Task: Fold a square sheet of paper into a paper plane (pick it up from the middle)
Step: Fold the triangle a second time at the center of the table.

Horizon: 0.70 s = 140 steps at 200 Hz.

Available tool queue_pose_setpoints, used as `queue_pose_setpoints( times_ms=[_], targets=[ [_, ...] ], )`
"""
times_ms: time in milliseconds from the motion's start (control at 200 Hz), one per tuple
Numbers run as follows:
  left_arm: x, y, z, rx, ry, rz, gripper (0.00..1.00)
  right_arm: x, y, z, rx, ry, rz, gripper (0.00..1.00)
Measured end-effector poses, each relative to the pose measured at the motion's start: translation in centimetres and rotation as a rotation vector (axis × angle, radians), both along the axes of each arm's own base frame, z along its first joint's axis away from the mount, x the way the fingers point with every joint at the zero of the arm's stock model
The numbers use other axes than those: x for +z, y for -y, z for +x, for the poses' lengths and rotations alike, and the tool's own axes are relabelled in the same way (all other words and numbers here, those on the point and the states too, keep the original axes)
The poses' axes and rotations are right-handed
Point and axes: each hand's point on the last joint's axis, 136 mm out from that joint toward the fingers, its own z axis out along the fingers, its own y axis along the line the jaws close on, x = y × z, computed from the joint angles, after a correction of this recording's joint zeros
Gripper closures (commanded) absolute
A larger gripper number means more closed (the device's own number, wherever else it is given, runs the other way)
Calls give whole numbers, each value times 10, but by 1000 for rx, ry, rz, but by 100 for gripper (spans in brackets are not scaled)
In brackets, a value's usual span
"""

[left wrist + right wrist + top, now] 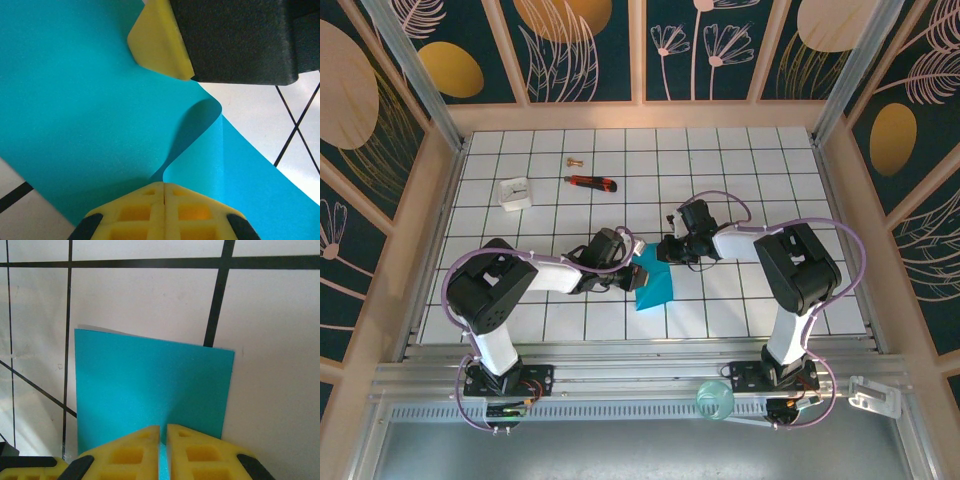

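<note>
Left pincer (pixel 164 194) clamped on the square sheet of paper (pixel 75 100); right pincer (pixel 163 432) still slightly open at it. Beneath sheet: white black-gridded worktop (pixel 720 160); beyond it, leaf-patterned wall panels (pixel 585 50).

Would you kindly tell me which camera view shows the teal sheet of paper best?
The top external view: there the sheet of paper shows nearly its whole outline, small though it is. The left wrist view gives a close-up of its curling layer, the right wrist view one flat flap with two corners.

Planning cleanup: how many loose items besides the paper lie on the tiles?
3: white block, red-and-black knife to its right, small brass piece beyond the knife. Others may be hidden.
</note>
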Motion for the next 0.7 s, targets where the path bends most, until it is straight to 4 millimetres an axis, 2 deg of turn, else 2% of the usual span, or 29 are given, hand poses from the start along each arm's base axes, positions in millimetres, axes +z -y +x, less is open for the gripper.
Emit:
queue_pose_setpoints(
  times_ms=[701],
  targets=[
    [-3,-2,-2,3,-1,4,100,0,0,0,0,0,0,87]
  ],
)
